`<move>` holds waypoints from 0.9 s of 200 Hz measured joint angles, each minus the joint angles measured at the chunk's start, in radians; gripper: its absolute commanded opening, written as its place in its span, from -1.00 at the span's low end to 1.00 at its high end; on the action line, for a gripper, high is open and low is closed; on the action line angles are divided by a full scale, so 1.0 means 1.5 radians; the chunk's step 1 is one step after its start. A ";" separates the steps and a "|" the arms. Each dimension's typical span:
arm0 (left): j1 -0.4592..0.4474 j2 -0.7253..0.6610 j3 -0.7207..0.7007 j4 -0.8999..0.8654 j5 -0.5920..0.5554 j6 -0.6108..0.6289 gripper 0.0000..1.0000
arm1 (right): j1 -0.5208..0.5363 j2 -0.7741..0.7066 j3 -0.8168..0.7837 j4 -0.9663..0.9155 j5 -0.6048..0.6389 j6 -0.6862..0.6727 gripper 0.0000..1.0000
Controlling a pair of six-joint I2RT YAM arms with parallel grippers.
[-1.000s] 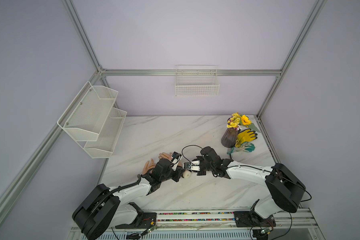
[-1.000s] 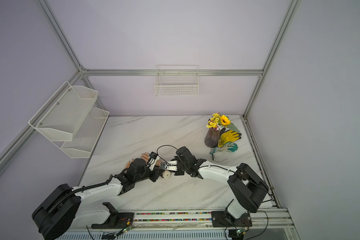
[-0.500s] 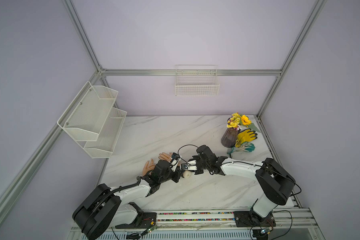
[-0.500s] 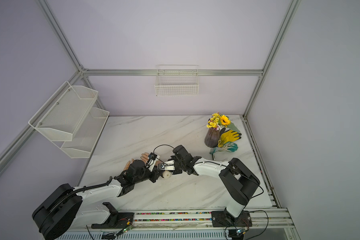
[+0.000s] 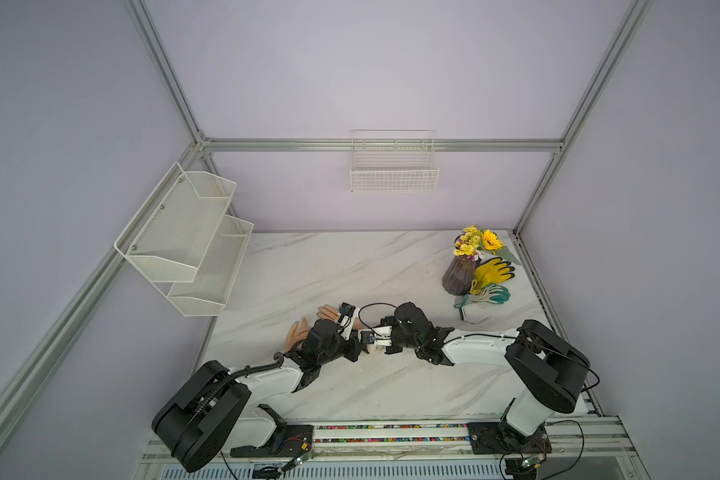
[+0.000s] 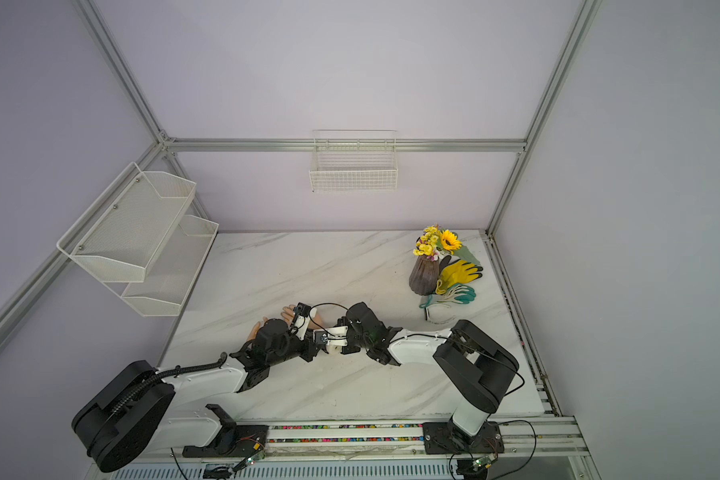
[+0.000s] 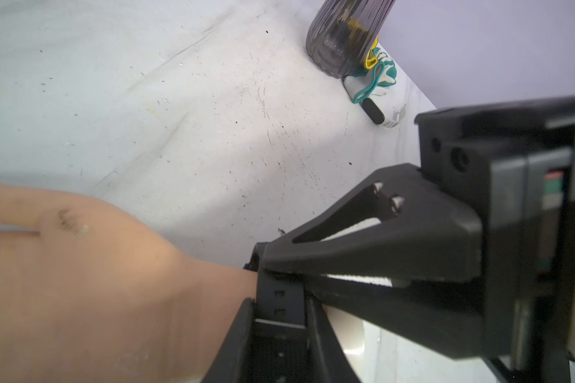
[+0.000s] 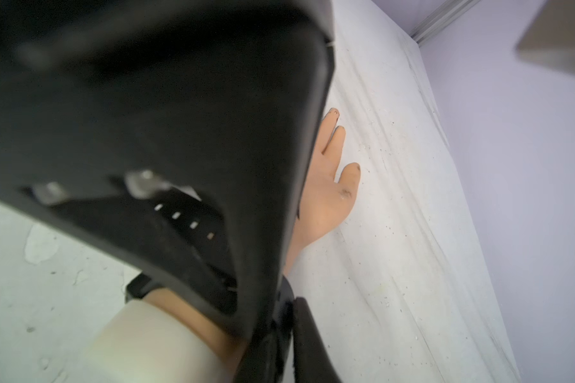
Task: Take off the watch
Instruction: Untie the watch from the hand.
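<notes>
Top views both show your two arms meeting low over the marble table (image 5: 350,266), covering the wrist of the mannequin hand (image 5: 297,333). The left gripper (image 7: 279,308) is clamped on the black watch (image 7: 279,287) wrapped around that wrist; the right gripper (image 7: 269,265) pinches its strap alongside. Pull too hard and the hand may slide, or the strap slip free. The left wrist view reveals both grips most clearly.
</notes>
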 measured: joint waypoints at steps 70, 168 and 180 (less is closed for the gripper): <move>0.000 -0.027 -0.019 0.015 -0.056 -0.028 -0.78 | 0.017 0.021 -0.006 0.066 0.053 0.116 -1.00; -0.001 -0.041 -0.037 0.018 -0.125 -0.040 -0.78 | 0.029 0.074 0.045 0.064 0.104 0.200 -1.00; -0.001 -0.041 -0.036 0.020 -0.126 -0.040 -0.78 | 0.027 0.074 0.048 0.060 0.103 0.205 -1.00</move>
